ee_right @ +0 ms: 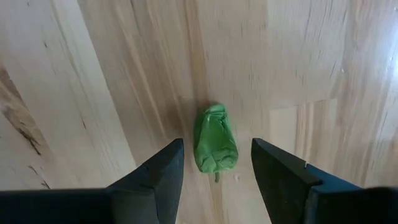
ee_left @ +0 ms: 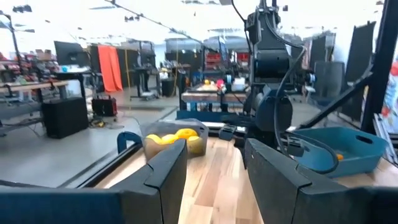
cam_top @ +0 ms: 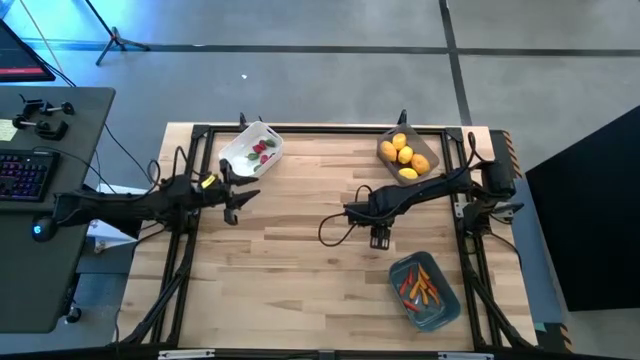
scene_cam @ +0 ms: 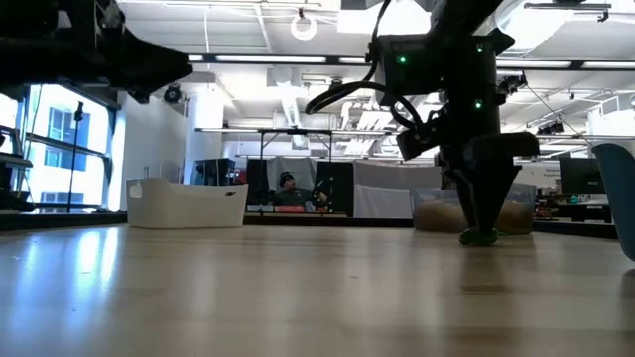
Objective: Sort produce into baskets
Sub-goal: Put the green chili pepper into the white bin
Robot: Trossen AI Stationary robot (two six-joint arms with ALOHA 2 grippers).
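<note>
Taking the right tool (cam_top: 380, 241) as landmark: a small produce piece (ee_right: 215, 144) lies on the surface (cam_top: 300, 280) between its fingers. One basket (cam_top: 408, 156) sits behind it, another (cam_top: 425, 290) before it, a third (cam_top: 251, 151) far left, beside the left tool (cam_top: 235, 195).

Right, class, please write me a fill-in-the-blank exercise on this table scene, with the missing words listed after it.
1. The right gripper stands open over a small ____ toy piece on the wooden table.
2. The translucent grey bin holds rounded ____ fruits.
3. The thin orange and red pieces lie in the ____ bin.
4. The left gripper waits beside the ____ bin.

Missing words: green; yellow; blue-teal; white
</note>
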